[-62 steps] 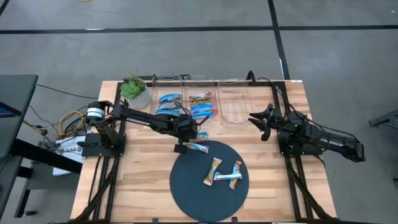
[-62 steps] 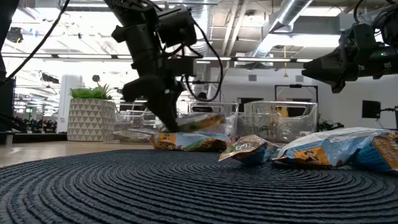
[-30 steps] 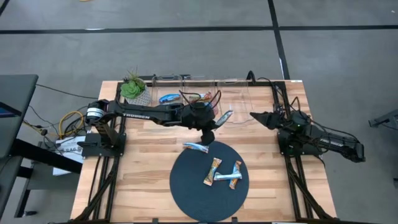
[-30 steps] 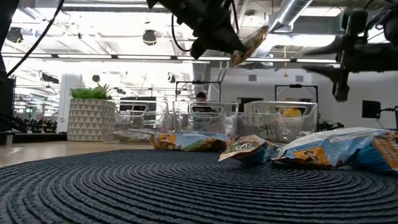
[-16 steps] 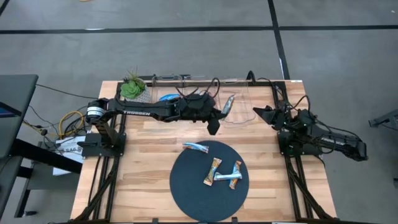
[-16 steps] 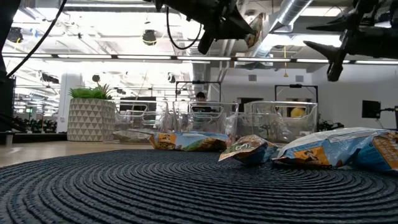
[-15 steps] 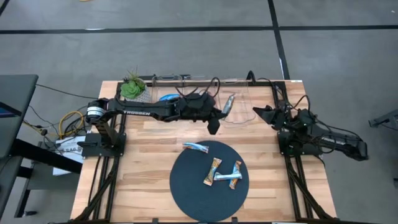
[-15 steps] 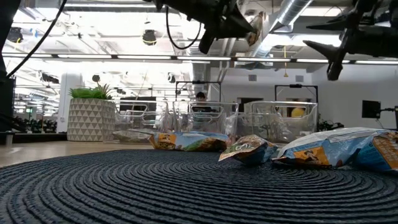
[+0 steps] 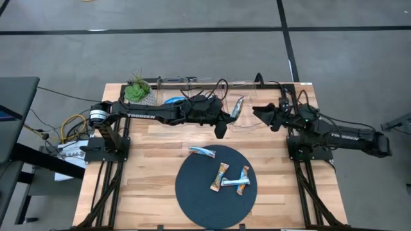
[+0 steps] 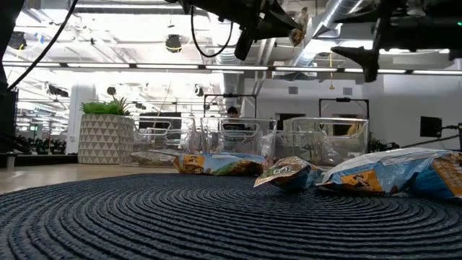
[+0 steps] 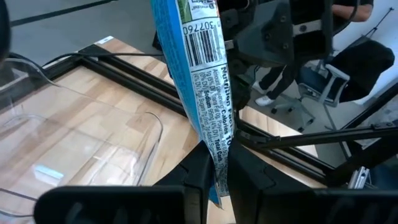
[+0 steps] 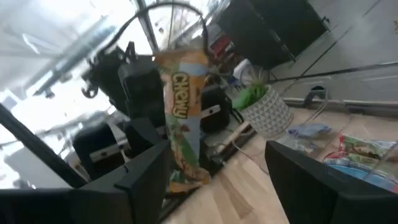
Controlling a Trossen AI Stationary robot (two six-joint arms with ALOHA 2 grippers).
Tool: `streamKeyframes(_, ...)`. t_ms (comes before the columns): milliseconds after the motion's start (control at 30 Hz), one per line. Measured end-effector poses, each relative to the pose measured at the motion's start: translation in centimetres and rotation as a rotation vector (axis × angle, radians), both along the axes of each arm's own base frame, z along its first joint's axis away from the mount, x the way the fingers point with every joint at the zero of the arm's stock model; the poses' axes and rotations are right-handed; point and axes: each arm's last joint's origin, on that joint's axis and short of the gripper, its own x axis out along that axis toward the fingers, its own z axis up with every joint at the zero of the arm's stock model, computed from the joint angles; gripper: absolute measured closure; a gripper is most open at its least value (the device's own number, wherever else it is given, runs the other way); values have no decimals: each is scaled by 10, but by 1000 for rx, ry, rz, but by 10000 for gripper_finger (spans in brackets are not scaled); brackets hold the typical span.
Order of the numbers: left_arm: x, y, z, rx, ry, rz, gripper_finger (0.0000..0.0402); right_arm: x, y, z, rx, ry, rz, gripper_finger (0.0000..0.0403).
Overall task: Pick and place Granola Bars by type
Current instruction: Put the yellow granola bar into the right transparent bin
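**Bar held aloft over the bins, right gripper spread beside it**

Above the row of clear bins [image 9: 239,106] at the table's far edge, my left gripper [image 9: 229,114] is pinched tight on one end of a granola bar [image 9: 237,107]. In my left wrist view the bar [image 11: 204,81] stands up from between my two fingers [image 11: 198,180], barcode side facing the camera, blue edging down one side. It hangs in the air over the clear bin furthest from the potted plant [image 9: 137,90], touching nothing but my fingers.

My right gripper [image 9: 265,114] sits just beside the held bar, on the side away from the plant, at about the same height. Its jaws are spread wide with nothing between them. In my right wrist view the bar [image 12: 182,118] shows its printed front, tan and orange with a blue tail, standing between my two open fingers [image 12: 311,186] but farther off; I cannot tell any contact.

Outward from there: the bins nearer the plant hold bars already, a blue one [image 9: 172,101] visible past my left arm. The dark round mat [image 9: 192,192] lies on the near side of the bins, well apart from both grippers. Four bars lie on it: a blue-and-white one [image 9: 202,151] at the mat's edge closest to the bins, an orange one [image 9: 221,176] near the middle, and a crossed blue pair [image 9: 239,181] touching just beside it.

The wooden table [image 9: 144,160] carries all of this.
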Motion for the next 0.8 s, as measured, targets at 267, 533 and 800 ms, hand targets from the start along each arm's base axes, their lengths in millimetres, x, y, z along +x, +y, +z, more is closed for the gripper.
streamKeyframes(267,0,0,0,-12,-1,-7,367,31,-3,22,-90,84,34,147)
streamKeyframes(533,0,-1,0,-11,-1,-8,367,61,-9,31,-105,134,78,147)
streamKeyframes(800,0,-1,0,-11,-1,-9,367,75,-13,33,-116,106,108,156)
